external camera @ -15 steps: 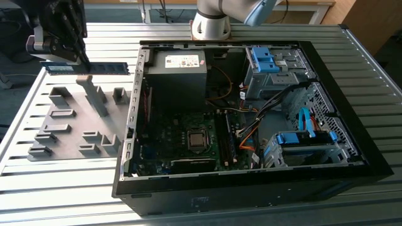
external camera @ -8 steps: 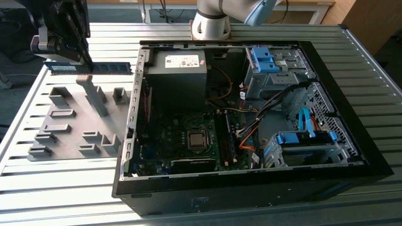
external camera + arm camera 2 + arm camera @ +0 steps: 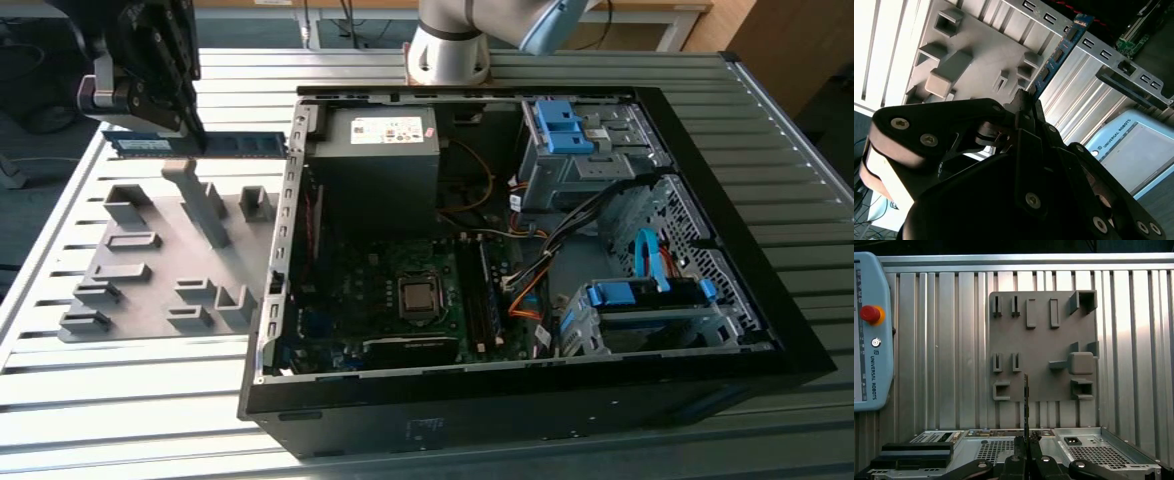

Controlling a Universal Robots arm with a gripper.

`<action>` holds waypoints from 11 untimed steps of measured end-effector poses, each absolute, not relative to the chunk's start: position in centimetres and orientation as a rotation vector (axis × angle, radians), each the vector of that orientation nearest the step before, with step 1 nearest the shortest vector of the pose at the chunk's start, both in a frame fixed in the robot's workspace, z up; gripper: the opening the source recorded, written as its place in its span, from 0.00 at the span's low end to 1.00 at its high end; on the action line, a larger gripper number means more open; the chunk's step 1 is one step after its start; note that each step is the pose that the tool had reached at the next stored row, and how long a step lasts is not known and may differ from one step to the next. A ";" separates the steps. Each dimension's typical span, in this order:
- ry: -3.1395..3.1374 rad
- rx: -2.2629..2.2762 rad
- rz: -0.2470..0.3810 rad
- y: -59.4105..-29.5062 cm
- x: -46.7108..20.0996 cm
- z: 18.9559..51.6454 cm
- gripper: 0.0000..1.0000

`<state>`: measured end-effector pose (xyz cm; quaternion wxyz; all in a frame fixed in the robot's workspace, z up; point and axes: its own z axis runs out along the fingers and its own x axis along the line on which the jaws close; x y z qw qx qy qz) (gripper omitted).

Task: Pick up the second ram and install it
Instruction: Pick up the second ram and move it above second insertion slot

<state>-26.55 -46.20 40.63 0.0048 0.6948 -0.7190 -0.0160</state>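
Pick-up looks done: the gripper (image 3: 183, 132) is clenched on the middle of the ram (image 3: 234, 144), which hangs level and free outside the case (image 3: 286, 250), off its wall on the exterior view's left, above the tray (image 3: 147, 275) lying beside that case. In the first wrist view the ram (image 3: 1026, 400) shows edge-on, straight out from the gripper (image 3: 1026, 442). My read: installing calls for crossing the case wall and squaring the long edge over the board (image 3: 347, 320). There's open room outside the case; inside it's tighter, with the power supply (image 3: 380, 150) and cables (image 3: 527, 290) crowding the board
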 end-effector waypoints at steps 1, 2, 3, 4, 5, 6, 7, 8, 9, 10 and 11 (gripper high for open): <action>-2.252 2.176 -0.050 -46.2 -26.5 40.6 0.14; -2.252 2.176 -0.050 -46.2 -26.4 40.6 0.14; -2.252 2.176 -0.050 -46.2 -26.4 40.6 0.14; -2.252 2.176 -0.050 -46.2 -26.3 40.6 0.14; -2.252 2.176 -0.050 -46.2 -26.2 40.6 0.14; -2.252 2.176 -0.050 -46.2 -26.2 40.6 0.14; -2.252 2.176 -0.050 -46.2 -26.1 40.6 0.14; -2.252 2.176 -0.050 -46.2 -26.0 40.6 0.14; -2.252 2.176 -0.050 -46.2 -25.9 40.6 0.14; -2.252 2.176 -0.050 -46.2 -25.8 40.6 0.14; -2.252 2.176 -0.050 -46.2 -25.8 40.6 0.14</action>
